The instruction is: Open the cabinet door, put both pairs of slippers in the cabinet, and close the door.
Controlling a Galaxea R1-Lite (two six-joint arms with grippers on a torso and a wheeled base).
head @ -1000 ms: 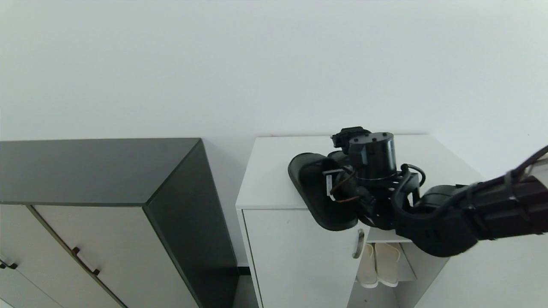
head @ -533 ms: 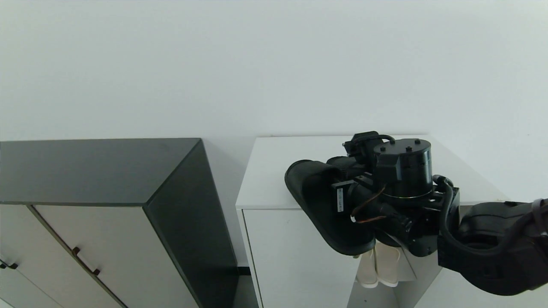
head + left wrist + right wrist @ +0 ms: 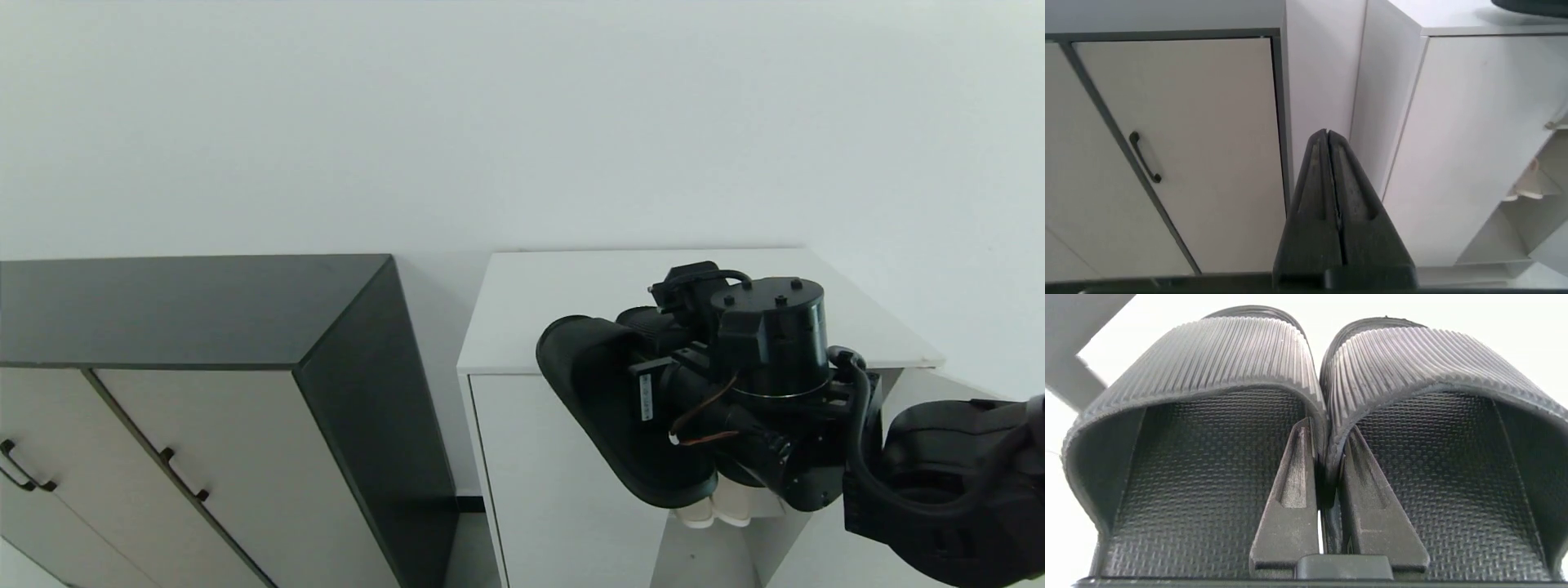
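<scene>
My right gripper (image 3: 1327, 457) is shut on the pair of black slippers (image 3: 612, 408), pinching the inner edges of both straps (image 3: 1323, 384) together. In the head view the pair is held insole-out in front of the white cabinet (image 3: 563, 327), overlapping its top front edge. The cabinet's right side stands open, and a pair of white slippers (image 3: 718, 510) shows on a shelf inside, mostly hidden behind my right arm. My left gripper (image 3: 1328, 175) is shut with nothing in it, low down before the gap between the two cabinets.
A dark-topped cabinet (image 3: 188, 310) with light doors and black handles (image 3: 184, 482) stands left of the white one. A plain wall runs behind both. The white cabinet's closed left door (image 3: 555, 474) faces me.
My right arm has drawn the black slippers off the cabinet top, outward in front of it. The head camera has shifted slightly.
</scene>
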